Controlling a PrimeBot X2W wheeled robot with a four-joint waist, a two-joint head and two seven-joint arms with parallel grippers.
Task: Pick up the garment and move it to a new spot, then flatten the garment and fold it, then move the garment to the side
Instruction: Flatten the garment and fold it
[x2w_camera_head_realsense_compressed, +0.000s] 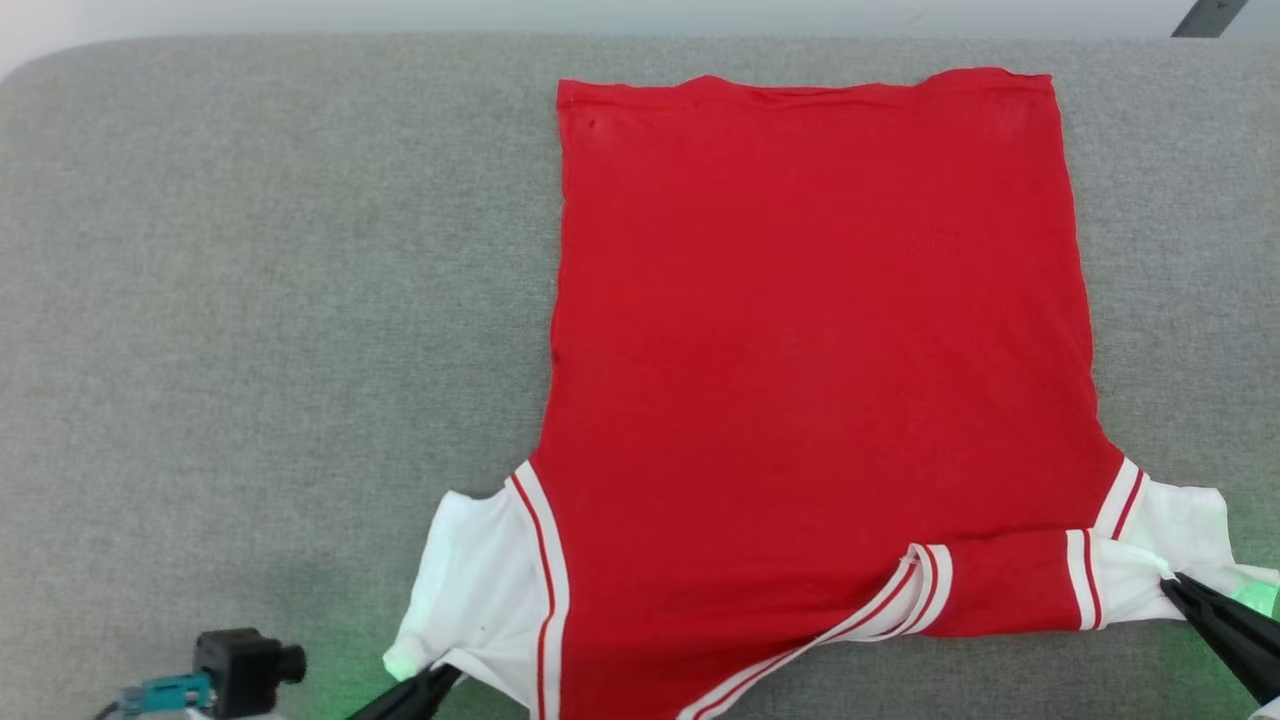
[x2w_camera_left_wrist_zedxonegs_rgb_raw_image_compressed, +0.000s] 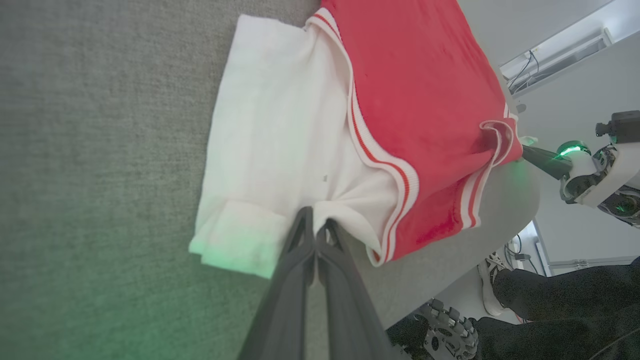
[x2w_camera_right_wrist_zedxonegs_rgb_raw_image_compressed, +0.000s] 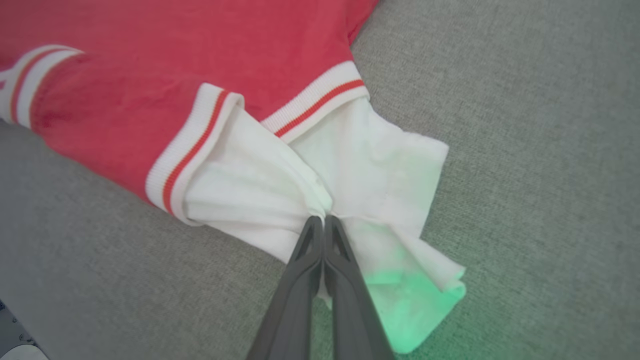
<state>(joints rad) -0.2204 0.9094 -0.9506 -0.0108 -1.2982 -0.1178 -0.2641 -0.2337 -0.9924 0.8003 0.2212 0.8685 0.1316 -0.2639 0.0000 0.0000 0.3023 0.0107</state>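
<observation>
- the garment (x2w_camera_head_realsense_compressed: 820, 330), a red jersey-style t-shirt with white sleeves and red-and-white striped trim, lies spread on the grey woven fabric surface (x2w_camera_head_realsense_compressed: 250, 300), right of centre in the head view.
- long axis: runs away from the robot, with the hem at the far end and the shoulders and both sleeves at the near edge, next to the grippers.
- left gripper (x2w_camera_head_realsense_compressed: 440, 685): two dark fingers pressed together, pinching the near edge of the left white sleeve (x2w_camera_head_realsense_compressed: 470, 590). the left wrist view shows the cloth puckering at the tips (x2w_camera_left_wrist_zedxonegs_rgb_raw_image_compressed: 315, 222).
- body panel: flat and mostly smooth. near the striped neckline (x2w_camera_head_realsense_compressed: 915, 590) a red band is folded over across the right shoulder.
- right white sleeve (x2w_camera_head_realsense_compressed: 1180, 530): bunched, with its folds gathered toward the grip.
- right gripper (x2w_camera_head_realsense_compressed: 1170, 585): fingers closed on that bunched sleeve, confirmed in the right wrist view (x2w_camera_right_wrist_zedxonegs_rgb_raw_image_compressed: 324, 222).
- judgement: each arm holds its own nearest sleeve, and the whole length of the cloth lies beyond both tips. any lift or drag will therefore trail the hem last. the right shoulder needs evening out before folding.
</observation>
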